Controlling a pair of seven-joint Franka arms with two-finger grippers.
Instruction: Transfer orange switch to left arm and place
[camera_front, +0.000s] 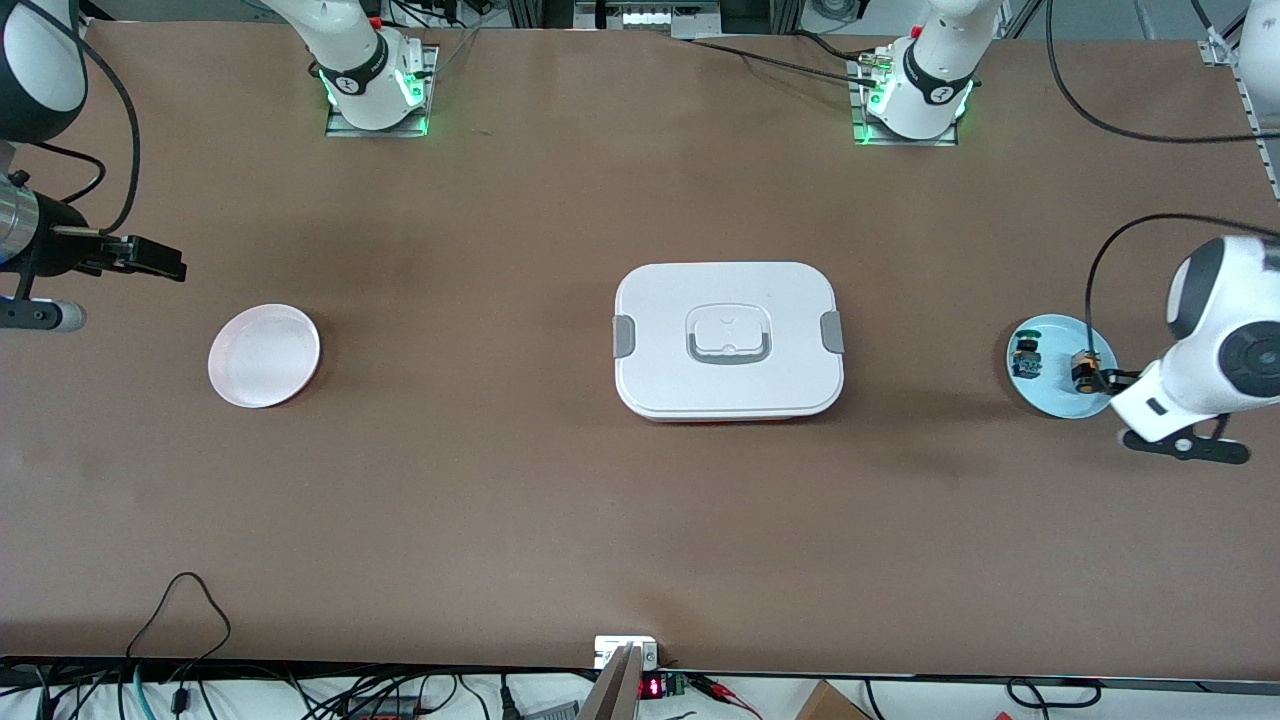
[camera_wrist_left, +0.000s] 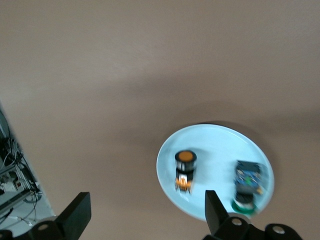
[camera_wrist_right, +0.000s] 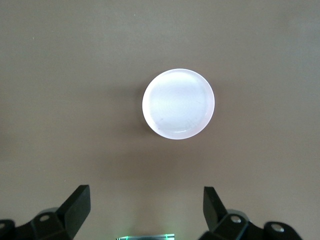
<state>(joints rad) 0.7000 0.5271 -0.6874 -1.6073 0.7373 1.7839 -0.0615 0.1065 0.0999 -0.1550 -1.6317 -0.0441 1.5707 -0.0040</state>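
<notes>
The orange switch (camera_front: 1083, 370) (camera_wrist_left: 185, 169), a tiny black block with an orange cap, stands on a light blue plate (camera_front: 1052, 398) (camera_wrist_left: 215, 145) at the left arm's end of the table. My left gripper (camera_front: 1106, 380) (camera_wrist_left: 146, 205) is moving well above the table near the plate, open and holding nothing. My right gripper (camera_front: 160, 258) (camera_wrist_right: 146, 197) waits open and empty over the right arm's end of the table, near a white plate (camera_front: 264, 355) (camera_wrist_right: 178, 103). The white lidded box (camera_front: 728, 340) sits mid-table between the two plates.
A small blue component with a green cap (camera_front: 1026, 358) (camera_wrist_left: 248, 181) shares the blue plate with the switch. The arm bases stand along the table edge farthest from the front camera. Cables hang along the nearest edge.
</notes>
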